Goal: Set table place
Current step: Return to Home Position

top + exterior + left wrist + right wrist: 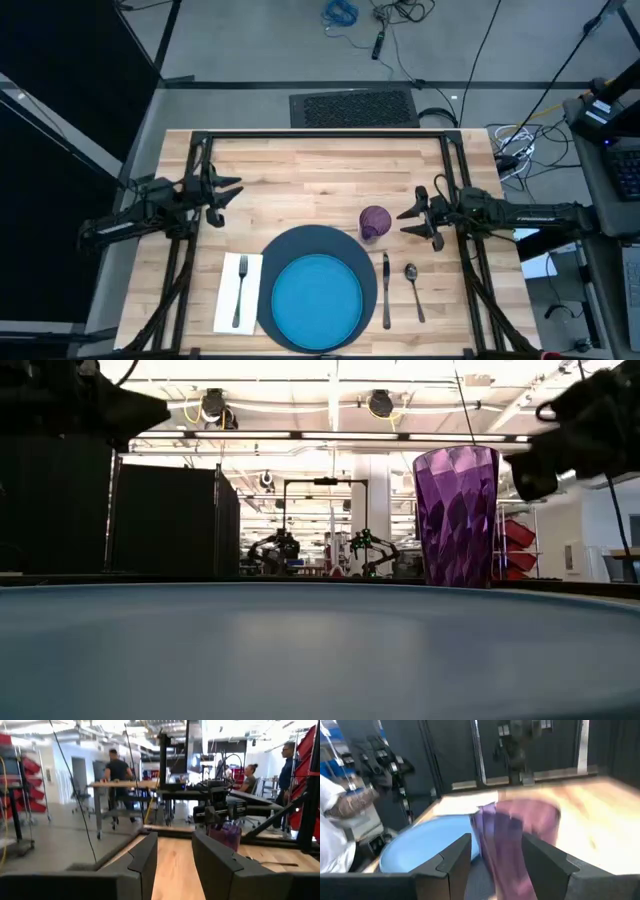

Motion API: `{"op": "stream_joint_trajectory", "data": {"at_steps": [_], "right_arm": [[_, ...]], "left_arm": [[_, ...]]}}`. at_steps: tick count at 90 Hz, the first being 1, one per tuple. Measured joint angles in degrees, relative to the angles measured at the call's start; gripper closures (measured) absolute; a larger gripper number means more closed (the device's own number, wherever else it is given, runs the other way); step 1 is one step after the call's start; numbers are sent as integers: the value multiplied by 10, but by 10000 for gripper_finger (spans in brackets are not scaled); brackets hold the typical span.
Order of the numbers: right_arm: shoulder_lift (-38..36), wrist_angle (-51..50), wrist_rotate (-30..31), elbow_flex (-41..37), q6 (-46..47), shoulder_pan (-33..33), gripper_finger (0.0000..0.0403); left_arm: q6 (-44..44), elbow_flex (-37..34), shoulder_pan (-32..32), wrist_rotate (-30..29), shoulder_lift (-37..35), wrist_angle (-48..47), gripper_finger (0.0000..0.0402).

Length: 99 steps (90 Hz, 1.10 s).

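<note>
The setting looks complete. By the middle of one long edge of the desk (310,170), the dark round mat (300,242) carries the blue plate (318,300). A fork (241,290) lies on the white napkin (225,300) on the left arm's side, with the knife (386,290) and spoon (412,288) on the right arm's side. The purple cup (374,222) stands upright just past the mat's rim. The left hand (228,200), near the left edge, and the right hand (405,222), just beside the cup, are both spread and empty. Probably only parking the arms remains. No writing is legible.

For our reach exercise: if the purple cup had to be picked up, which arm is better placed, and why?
Right. The open right gripper sits just beside the purple cup, facing it with nothing between. The left gripper hangs at the opposite side of the table, much farther off.
</note>
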Motion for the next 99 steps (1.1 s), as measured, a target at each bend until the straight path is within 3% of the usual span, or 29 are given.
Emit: {"op": "stream_joint_trajectory", "data": {"at_steps": [20,50,99], "right_arm": [[-2,9,-5,1,1,1,243],[-2,6,-5,1,2,2,243],[-2,7,-4,1,2,2,243]], "left_arm": [[-2,-66,0,-13,0,58,295],[0,-66,2,18,10,-9,295],[-1,-66,2,11,37,-4,295]]}}
